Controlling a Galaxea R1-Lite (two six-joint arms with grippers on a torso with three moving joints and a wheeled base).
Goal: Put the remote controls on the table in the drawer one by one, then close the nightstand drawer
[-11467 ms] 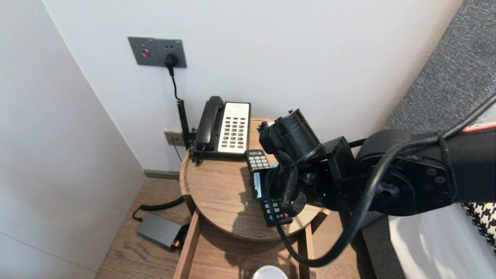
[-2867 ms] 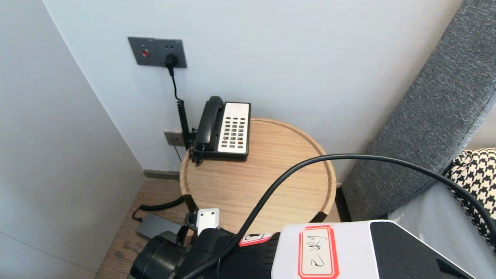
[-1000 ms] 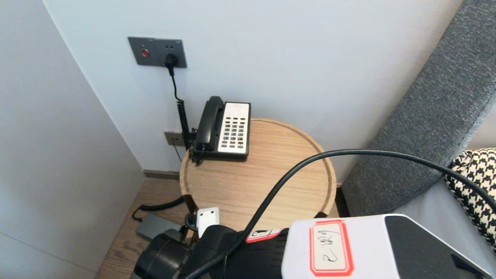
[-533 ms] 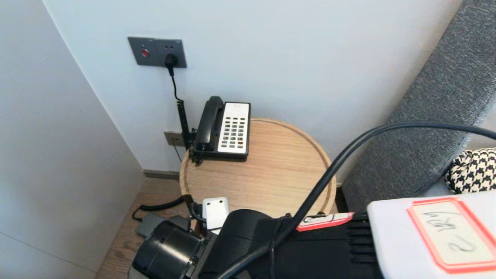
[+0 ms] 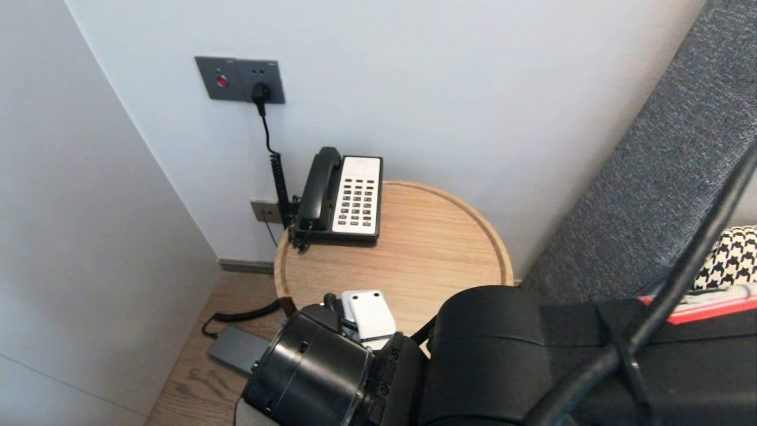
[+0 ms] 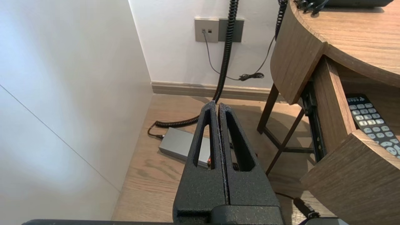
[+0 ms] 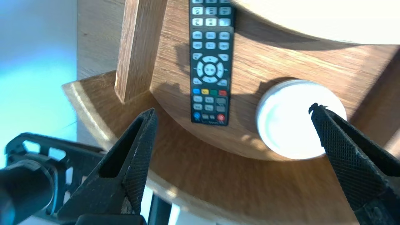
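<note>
A black remote (image 7: 209, 62) with coloured buttons lies flat in the open wooden drawer (image 7: 193, 162) under the round table top (image 5: 414, 260). A white round disc (image 7: 297, 118) sits beside it in the drawer. My right gripper (image 7: 232, 109) hovers above the drawer's curved front, open wide and holding nothing. In the head view only the right arm (image 5: 485, 355) shows, covering the drawer. My left gripper (image 6: 217, 106) hangs shut and empty low beside the table, over the floor. The left wrist view also catches the remote (image 6: 372, 125) inside the drawer.
A desk phone (image 5: 346, 195) stands at the back of the table, its thin cord running down to a wall socket (image 5: 239, 78). A grey box (image 6: 184, 145) with a cable lies on the floor. A grey upholstered panel (image 5: 662, 195) and a houndstooth cushion (image 5: 730, 257) are at the right.
The remote that lay on the table top long before is gone from it. Over the last second my right wrist has swung right in front of the table.
</note>
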